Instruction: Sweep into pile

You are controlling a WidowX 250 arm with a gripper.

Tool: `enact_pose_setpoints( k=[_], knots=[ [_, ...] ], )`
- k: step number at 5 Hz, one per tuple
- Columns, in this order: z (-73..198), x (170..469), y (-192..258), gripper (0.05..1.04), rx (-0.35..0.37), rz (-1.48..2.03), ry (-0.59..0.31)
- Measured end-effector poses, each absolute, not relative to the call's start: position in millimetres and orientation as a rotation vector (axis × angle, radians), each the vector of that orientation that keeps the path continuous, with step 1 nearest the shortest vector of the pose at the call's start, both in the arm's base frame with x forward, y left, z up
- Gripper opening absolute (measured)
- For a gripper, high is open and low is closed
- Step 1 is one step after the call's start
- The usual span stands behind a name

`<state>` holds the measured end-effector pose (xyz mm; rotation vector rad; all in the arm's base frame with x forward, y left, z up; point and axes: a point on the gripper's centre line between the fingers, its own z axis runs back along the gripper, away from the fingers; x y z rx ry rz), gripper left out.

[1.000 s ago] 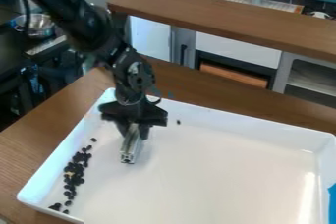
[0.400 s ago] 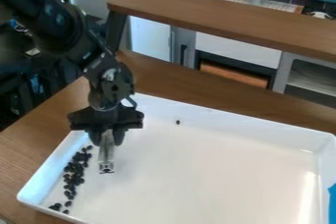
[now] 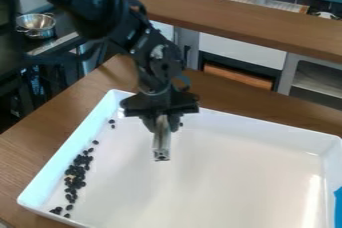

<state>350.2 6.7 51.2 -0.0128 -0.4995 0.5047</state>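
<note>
Right now the fingers (image 3: 175, 122) are clamped on the upper part of a metal bar (image 3: 161, 139), which slants down over the white tray (image 3: 267, 130) on the counter (image 3: 50, 122). Whether its low end touches the tray floor, I cannot tell. The task's small dark pieces (image 3: 75, 172) lie to the left of the fingers and nearer the camera, in a loose strip beside the tray's left wall. Two strays (image 3: 112, 124) sit apart, left of the fingers near the top of that wall, and a lone piece (image 3: 181, 124) shows just beside the fingers on their right.

The step in hand looks like bringing in these outliers; the gathering seems well along, though the strip could be tighter. To do it well, set the bar down on the far side of a stray, with its end just meeting the floor, then draw it slowly toward the strip. Too high and it would skim over; too hard and it might twist in the grip. Small, round-looking pieces will probably roll, so short, even strokes should serve best, easing off before the bar scatters the main group.
</note>
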Motion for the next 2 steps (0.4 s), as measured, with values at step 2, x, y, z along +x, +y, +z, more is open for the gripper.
enact_pose_setpoints(
  k=[2],
  knots=[
    [16.8,373.3,-19.1,0.386,0.004,0.374,-0.470]
  ],
)
